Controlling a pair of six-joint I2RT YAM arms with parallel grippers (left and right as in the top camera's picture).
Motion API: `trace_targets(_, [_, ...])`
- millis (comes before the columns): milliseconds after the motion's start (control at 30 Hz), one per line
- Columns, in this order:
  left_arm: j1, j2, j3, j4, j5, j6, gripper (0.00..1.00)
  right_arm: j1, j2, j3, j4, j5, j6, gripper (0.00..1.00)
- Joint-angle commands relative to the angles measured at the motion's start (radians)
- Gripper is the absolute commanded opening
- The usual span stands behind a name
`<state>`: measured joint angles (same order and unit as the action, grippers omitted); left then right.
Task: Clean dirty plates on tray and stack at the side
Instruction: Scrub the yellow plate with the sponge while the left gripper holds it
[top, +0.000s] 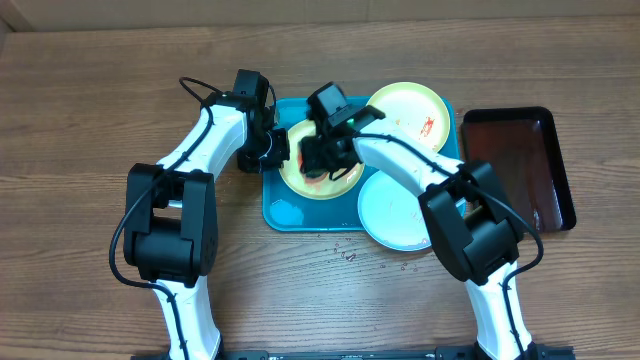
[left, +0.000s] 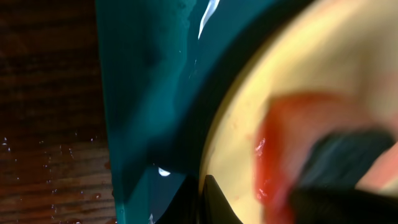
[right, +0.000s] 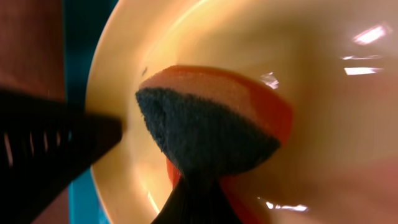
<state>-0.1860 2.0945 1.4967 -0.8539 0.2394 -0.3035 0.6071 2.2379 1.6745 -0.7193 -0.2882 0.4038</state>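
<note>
We have right gripper (right: 194, 198) pinching sponge (right: 205, 134), pressed onto yellow plate (right: 205, 31) right under it, on tray (left: 146, 93). Left gripper (left: 204, 200) clamps the rim at its tips. We'd scrub red smear (left: 273, 149) with firm small circles and brace the rim.

Teal-blue tray (top: 283, 213) on a brown wood-grain bench (top: 90, 100). Centre plate (top: 297, 176) yellow-green, smeared red. Upper-right plate (top: 405, 105) yellow-green, red marks. Lower-right plate (top: 390, 215) pale blue. Far-right tray (top: 515, 165) glossy black-brown. Sponge (right: 205, 134) orange and dark grey.
</note>
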Motion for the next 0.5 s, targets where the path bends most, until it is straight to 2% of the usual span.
trace_targets(0, [-0.004, -0.017, 0.004, 0.0, 0.021, 0.019, 0.04, 0.019, 0.025, 0.017, -0.076, -0.08, -0.011, 0.04])
trace_targets(267, [-0.004, -0.017, 0.004, 0.001, 0.021, 0.02, 0.04, -0.082, 0.025, 0.073, -0.269, 0.069, -0.042, 0.04])
trace_targets(467, [-0.004, -0.017, 0.004, 0.0, 0.021, 0.02, 0.04, -0.101, 0.03, 0.081, -0.195, 0.229, -0.042, 0.04])
